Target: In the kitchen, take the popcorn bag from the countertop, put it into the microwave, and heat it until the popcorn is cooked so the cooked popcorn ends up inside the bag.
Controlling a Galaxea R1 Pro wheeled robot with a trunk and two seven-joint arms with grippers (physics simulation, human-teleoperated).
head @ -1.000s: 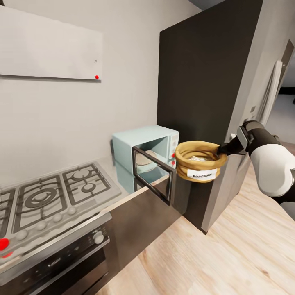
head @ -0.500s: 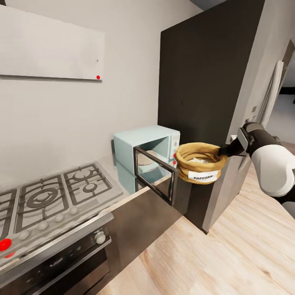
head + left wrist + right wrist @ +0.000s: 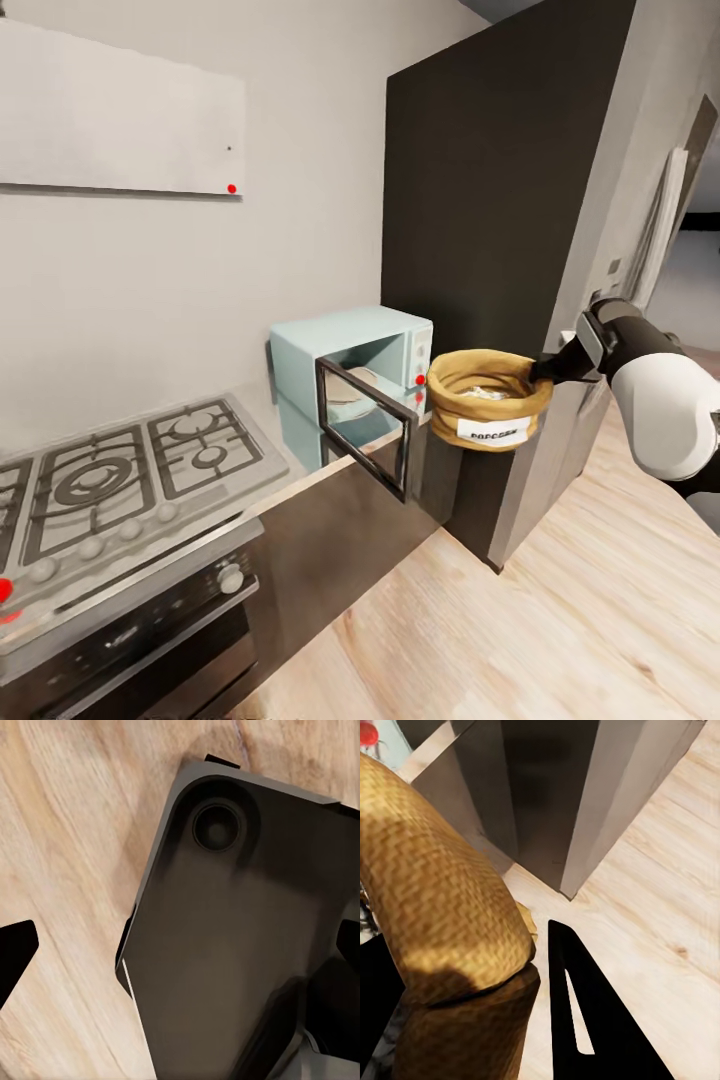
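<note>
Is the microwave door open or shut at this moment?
Open. The microwave has its dark-framed door swung outward over the counter edge, exposing the pale interior.

Popcorn bag (image 3: 489, 398) hangs upright in mid-air, label facing out, whitish popcorn (image 3: 483, 392) inside, just beside the mint microwave (image 3: 352, 367), whose door swings wide open on the desk (image 3: 300, 470).
</note>
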